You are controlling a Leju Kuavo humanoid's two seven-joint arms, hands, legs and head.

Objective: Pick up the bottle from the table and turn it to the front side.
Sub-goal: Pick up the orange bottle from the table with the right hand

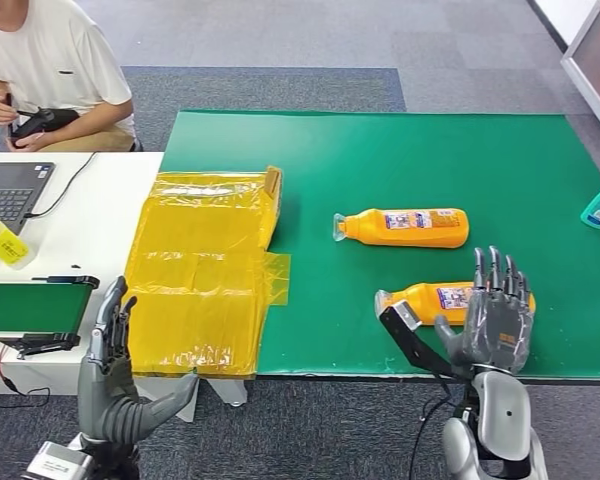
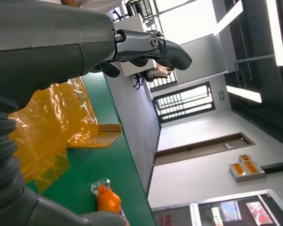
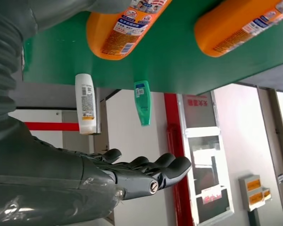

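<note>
My right hand (image 1: 498,322), fingers spread and empty, hovers at the near orange bottle (image 1: 433,299) lying on its side: rigid, smooth, probably slippery; grasp mid-body.

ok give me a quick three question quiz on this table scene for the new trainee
1. True or false: the right hand already grips an orange bottle.
2. Multiple choice: what lies on the left part of the green mat? A) yellow plastic sheet B) a towel C) a tray
3. Fill in: the near orange bottle and the far orange bottle both lie on their ____.

Key
1. False: the hand hovers over the near bottle with fingers apart, holding nothing.
2. A, the yellow plastic sheet.
3. Sides, with caps pointing toward the sheet.
</note>
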